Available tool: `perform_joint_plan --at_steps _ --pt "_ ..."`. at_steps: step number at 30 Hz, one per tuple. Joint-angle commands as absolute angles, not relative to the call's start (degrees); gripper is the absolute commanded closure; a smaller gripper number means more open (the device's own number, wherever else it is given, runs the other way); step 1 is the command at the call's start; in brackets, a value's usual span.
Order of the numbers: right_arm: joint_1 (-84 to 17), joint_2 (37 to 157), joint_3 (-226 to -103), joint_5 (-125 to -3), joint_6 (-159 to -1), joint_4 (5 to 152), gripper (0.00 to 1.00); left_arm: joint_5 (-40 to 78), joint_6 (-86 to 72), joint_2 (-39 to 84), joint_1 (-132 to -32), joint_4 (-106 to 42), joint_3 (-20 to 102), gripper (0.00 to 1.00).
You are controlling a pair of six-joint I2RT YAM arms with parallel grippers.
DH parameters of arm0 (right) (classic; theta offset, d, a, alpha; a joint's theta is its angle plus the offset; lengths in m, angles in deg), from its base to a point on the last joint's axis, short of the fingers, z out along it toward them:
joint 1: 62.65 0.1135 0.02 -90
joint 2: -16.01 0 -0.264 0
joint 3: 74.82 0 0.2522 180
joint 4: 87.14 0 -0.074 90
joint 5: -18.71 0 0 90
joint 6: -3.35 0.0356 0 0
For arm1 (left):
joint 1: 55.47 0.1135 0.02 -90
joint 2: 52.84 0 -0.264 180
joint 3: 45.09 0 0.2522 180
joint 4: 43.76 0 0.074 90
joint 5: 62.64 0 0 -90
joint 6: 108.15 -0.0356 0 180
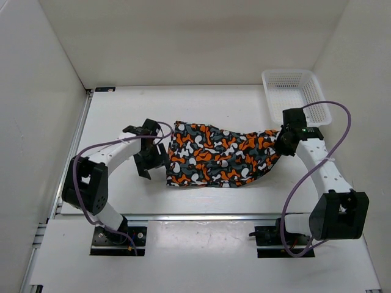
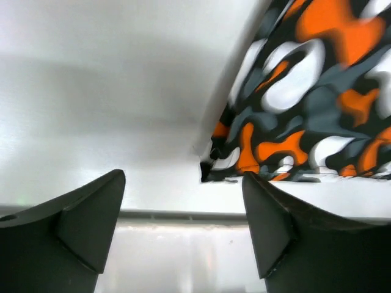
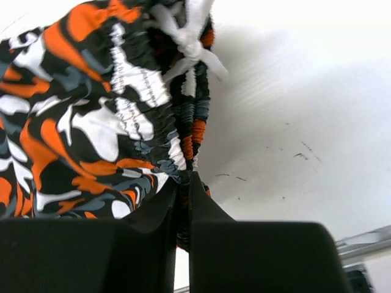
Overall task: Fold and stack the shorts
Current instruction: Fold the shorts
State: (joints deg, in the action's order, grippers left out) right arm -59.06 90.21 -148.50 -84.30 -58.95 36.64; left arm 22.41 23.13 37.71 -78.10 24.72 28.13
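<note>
The soft fabric shorts with orange, white, grey and black camouflage blotches (image 1: 220, 155) lay spread on the white desk (image 1: 122, 110) between the two claws, not yet folded. The right claw (image 3: 186, 183) was pinched narrow on the gathered elastic waistband (image 3: 189, 122), with the white knotted drawstring (image 3: 186, 33) just ahead of its tips. A white plastic mesh basket (image 1: 267, 91) stood beyond that claw, apart from the cloth. The left claw (image 2: 183, 177) stood wide and held nothing. The hem corner of the shorts (image 2: 211, 168) lay just ahead of it, closer to one finger than the other and touching neither. The step in hand looked to be taking a second hold at this hem end so the cloth could be doubled over. To do it well, the left claw probably needed to sidle until the corner sat centred in its gap, then drop low to the desk. It would do best to bite well inside the edge, through every layer, not just the tip. A shallow or high approach risked pushing the fabric into a bunch. The right claw would have to keep its pinch firm so both ends rose level and lightly taut.
</note>
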Motion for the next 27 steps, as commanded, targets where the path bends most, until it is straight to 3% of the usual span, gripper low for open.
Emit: perform_joint_plan --at_steps 1,4,5,6,14,27 --pt "-55.89 90.28 -152.39 -89.91 -61.52 33.75 1.0 26.3 21.58 37.68 -75.78 24.42 33.78 0.15" --pt "-53.61 91.51 -154.23 -92.37 -61.52 33.05 1.0 26.31 19.82 44.53 -74.63 22.66 38.97 0.53" --pt "-53.08 92.12 -154.85 -93.08 -61.52 33.04 1.0 26.31 19.82 46.55 -74.63 22.65 40.37 0.76" --pt "-51.77 92.82 -155.46 -93.69 -62.13 32.43 1.0 26.31 19.82 48.66 -74.63 22.13 43.17 0.88" --pt "-41.59 97.39 -165.21 -98.01 -62.66 29.79 1.0 24.47 17.89 62.9 -74.63 21.59 52.95 0.9" --pt "-15.91 120.32 -197.46 -102.49 -62.13 20.4 1.0 21.56 17.88 63.71 -74.63 19.92 51.46 0.9"
